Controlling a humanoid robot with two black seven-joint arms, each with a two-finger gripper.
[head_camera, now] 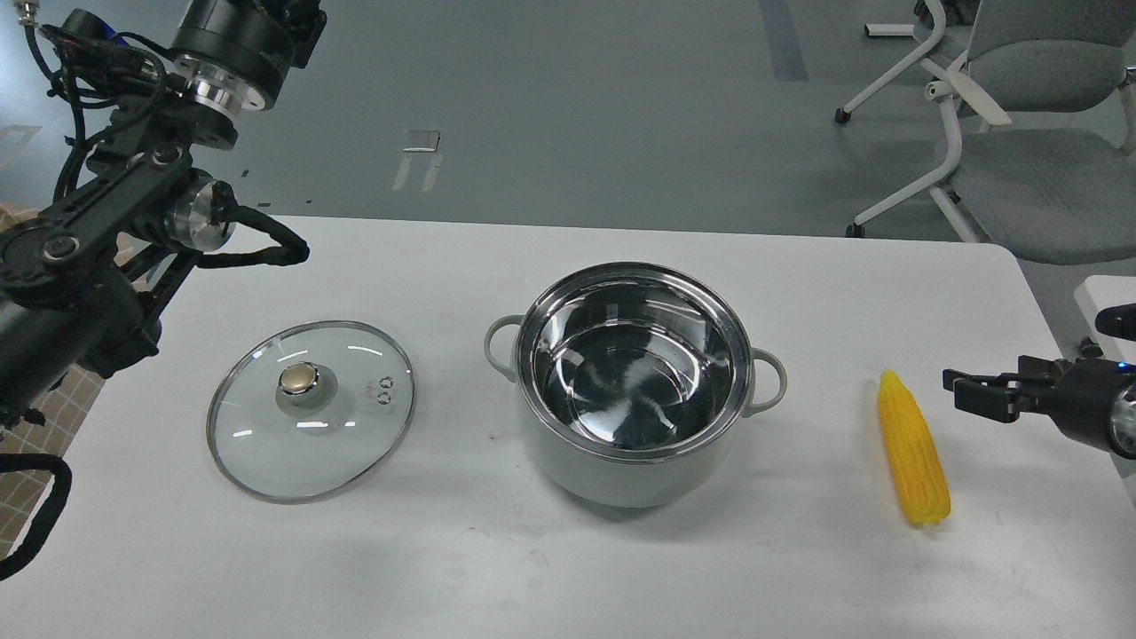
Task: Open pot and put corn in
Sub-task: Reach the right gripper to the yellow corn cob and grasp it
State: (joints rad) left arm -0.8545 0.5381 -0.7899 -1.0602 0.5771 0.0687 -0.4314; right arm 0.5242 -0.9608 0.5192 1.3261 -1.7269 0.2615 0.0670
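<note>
A round glass lid (311,411) with a gold knob lies flat on the white table (568,568), knob up, toward the left side. Beyond the table's far edge is grey floor (568,98), and a grey office chair (1021,106) (white frame, on castors) stands at upper right.

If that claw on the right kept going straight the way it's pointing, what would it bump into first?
Most likely the corn. The right claw points left across the table, and the cob's pointed upper end lies just ahead, with the pot farther along. Its height above the table is unclear, so it might pass over the cob.
</note>
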